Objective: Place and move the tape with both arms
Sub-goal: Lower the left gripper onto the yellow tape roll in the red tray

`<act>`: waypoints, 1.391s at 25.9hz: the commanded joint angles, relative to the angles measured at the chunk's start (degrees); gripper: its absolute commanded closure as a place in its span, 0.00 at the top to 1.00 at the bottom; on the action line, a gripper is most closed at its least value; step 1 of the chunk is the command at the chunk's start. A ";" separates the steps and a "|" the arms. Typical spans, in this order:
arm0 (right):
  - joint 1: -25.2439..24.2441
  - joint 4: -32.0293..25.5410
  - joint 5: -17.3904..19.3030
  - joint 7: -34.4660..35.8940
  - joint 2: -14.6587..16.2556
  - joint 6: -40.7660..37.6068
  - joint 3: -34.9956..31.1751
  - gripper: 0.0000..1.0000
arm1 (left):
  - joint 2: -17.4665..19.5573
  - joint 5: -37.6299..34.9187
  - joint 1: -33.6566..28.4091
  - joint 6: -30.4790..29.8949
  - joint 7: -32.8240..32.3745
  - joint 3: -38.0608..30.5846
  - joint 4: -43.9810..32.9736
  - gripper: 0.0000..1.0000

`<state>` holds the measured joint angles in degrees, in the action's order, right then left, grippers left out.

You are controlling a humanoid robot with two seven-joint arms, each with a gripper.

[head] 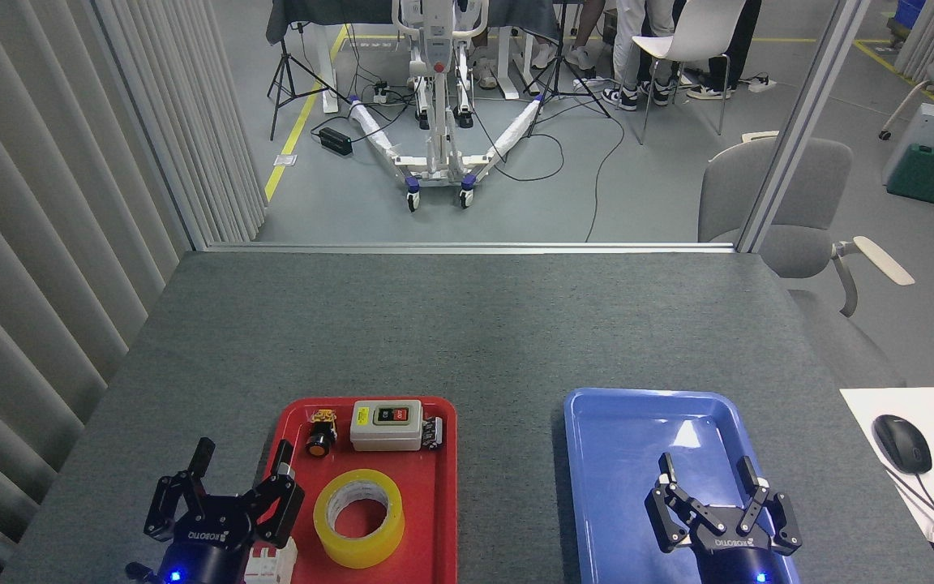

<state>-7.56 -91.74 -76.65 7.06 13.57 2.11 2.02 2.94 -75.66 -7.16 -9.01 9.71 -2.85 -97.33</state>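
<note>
The tape (358, 517) lies flat in the red tray (439, 487), in the tray's near half, with its hole facing up and its white core showing inside the yellow ring. Nothing grips it. Along the far edge of the same tray sit a grey switch box (387, 424) with a black and a red button, and to its left a small push button (320, 435) with an orange face. At the tray's near left corner a white block with red parts (271, 561) shows beside the left gripper.

The left gripper (243, 470) hovers over the tray's left edge, just left of the tape and apart from it. Its fingers are spread open and hold nothing; a blue light glows at its base.

The red tray rests near the desk's (467, 324) near edge, left of centre. Right of it, with a strip of bare desk between, is a blue tray (597, 422) with nothing lying in it. The right gripper (708, 471) hangs above the blue tray's near half, fingers wide open and empty, a blue light at its base.

Past the desk's right edge, a white table holds a black mouse (902, 443).
</note>
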 commanded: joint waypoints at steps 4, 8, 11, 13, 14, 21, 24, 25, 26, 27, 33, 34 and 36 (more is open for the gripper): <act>-0.97 -0.28 -0.17 -0.55 0.14 -0.27 0.00 1.00 | -0.04 0.16 2.24 0.92 0.49 3.90 3.37 1.00; -1.06 -0.28 -0.26 -0.55 0.23 -0.27 0.00 1.00 | 1.72 2.45 2.32 2.94 -0.31 4.25 4.43 1.00; -1.14 -0.28 -0.26 -0.55 0.14 -0.27 0.00 1.00 | 1.72 2.54 2.76 4.09 -0.39 5.04 4.43 1.00; -1.41 -0.37 -0.26 -0.55 0.23 -0.27 0.00 1.00 | 1.72 2.54 3.12 4.18 -0.48 5.48 4.43 1.00; -1.41 -0.37 -0.26 -0.47 0.14 -0.27 0.00 1.00 | 1.72 2.54 3.12 4.18 -0.48 5.83 4.51 1.00; -1.50 -0.37 -0.34 -0.47 0.14 -0.27 0.00 1.00 | 1.63 2.45 3.99 4.88 -0.66 6.45 4.78 1.00; -1.50 -0.37 -0.34 -0.47 0.23 -0.27 0.00 1.00 | 2.33 2.54 4.17 4.79 -0.75 6.45 4.34 1.00; -1.50 -0.37 -0.34 -0.47 0.40 -0.27 0.00 1.00 | 2.69 2.54 4.52 4.70 -0.75 6.54 4.34 1.00; -1.50 -0.37 -0.26 -0.47 0.58 -0.36 0.00 1.00 | 3.04 2.63 4.87 4.70 -0.83 6.54 4.34 1.00; -1.50 -0.46 -0.26 -0.47 0.76 -0.36 0.00 1.00 | 3.04 2.63 4.96 4.70 -0.83 6.54 4.43 1.00; -1.58 -0.99 -0.17 -0.55 1.46 -0.27 0.09 1.00 | 3.13 3.95 4.96 4.53 -0.83 6.63 4.34 1.00; -1.67 -0.99 -0.17 -0.55 1.46 -0.27 0.09 1.00 | 3.13 4.03 4.96 4.44 -0.83 6.71 4.34 1.00; -1.67 -0.99 -0.17 -0.55 1.37 -0.27 0.09 1.00 | 3.21 4.03 5.14 4.79 -0.83 7.51 4.43 1.00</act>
<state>-9.17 -92.73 -76.84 6.71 14.89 1.72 2.10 6.07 -71.85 -2.18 -4.50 8.86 3.99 -92.96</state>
